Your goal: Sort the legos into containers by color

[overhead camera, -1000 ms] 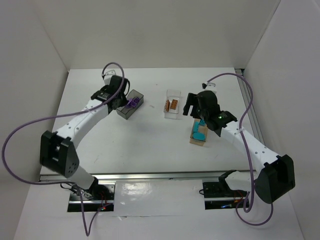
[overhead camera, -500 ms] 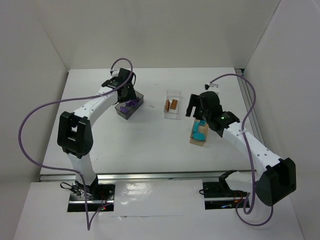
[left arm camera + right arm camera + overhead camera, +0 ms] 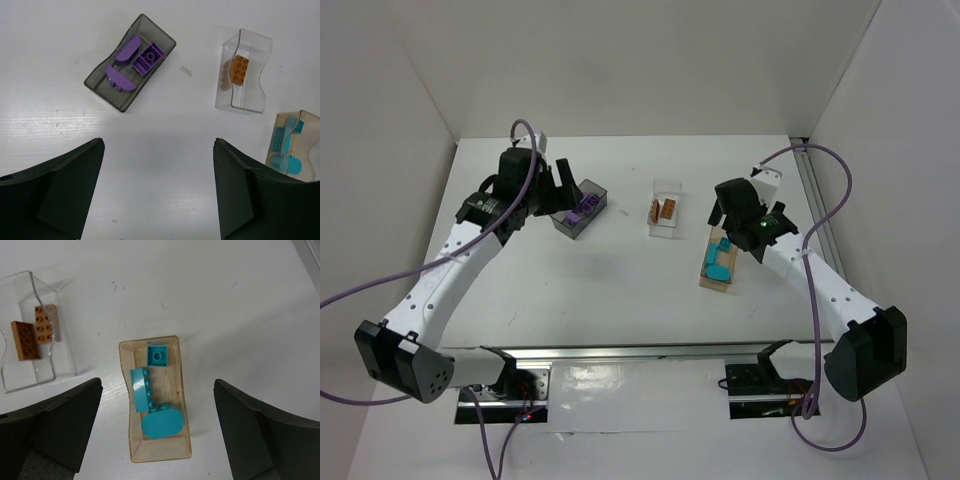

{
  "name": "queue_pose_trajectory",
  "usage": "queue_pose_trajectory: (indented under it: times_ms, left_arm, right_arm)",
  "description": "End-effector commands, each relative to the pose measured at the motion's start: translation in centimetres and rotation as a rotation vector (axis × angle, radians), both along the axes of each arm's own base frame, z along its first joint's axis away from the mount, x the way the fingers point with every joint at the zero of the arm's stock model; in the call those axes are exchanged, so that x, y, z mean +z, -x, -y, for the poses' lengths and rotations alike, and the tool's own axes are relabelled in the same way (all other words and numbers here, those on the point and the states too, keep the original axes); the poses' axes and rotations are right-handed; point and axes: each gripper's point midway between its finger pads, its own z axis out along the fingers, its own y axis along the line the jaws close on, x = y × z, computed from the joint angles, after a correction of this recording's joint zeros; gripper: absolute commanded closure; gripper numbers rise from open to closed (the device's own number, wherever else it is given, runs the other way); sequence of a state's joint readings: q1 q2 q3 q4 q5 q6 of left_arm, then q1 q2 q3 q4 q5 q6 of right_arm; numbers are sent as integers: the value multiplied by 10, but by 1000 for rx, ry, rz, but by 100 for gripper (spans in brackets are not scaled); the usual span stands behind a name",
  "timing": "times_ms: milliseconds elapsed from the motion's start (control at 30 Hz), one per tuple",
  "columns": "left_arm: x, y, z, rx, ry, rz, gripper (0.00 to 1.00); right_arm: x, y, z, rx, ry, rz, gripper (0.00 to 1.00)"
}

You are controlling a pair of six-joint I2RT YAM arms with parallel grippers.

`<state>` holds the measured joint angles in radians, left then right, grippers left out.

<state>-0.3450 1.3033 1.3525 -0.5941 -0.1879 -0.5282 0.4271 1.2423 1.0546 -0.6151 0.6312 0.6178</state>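
Left pincer [image 3: 158, 150] has pulled back, wide open and empty; purple legos [image 3: 149, 57] lie ahead in grey box [image 3: 106, 95].

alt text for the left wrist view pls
Looking down past the open, empty left gripper at three boxes on a white table: a dark grey box with three purple legos, a clear box with orange-brown legos, and a tan box with teal legos, cut off at the right edge.

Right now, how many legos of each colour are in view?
Purple legos: 3
Orange-brown legos: 2, one seen pale through the clear box wall
Teal legos: 3
Total: 8
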Motion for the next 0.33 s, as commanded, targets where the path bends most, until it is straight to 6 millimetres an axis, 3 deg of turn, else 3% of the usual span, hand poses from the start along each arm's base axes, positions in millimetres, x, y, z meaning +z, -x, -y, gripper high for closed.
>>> queue_pose_trajectory:
  times_ms: [0, 67, 300]
  left_arm:
    - [0, 7, 10, -94, 9, 18, 7]
    - [0, 11, 6, -84, 4, 25, 6]
    - [10, 17, 2, -80, 0, 59, 3]
  right_arm:
    - [4, 2, 10, -40, 30, -5, 0]
    - [-5, 8, 8, -15, 22, -21, 0]
    - [6, 13, 8, -2, -19, 63, 0]
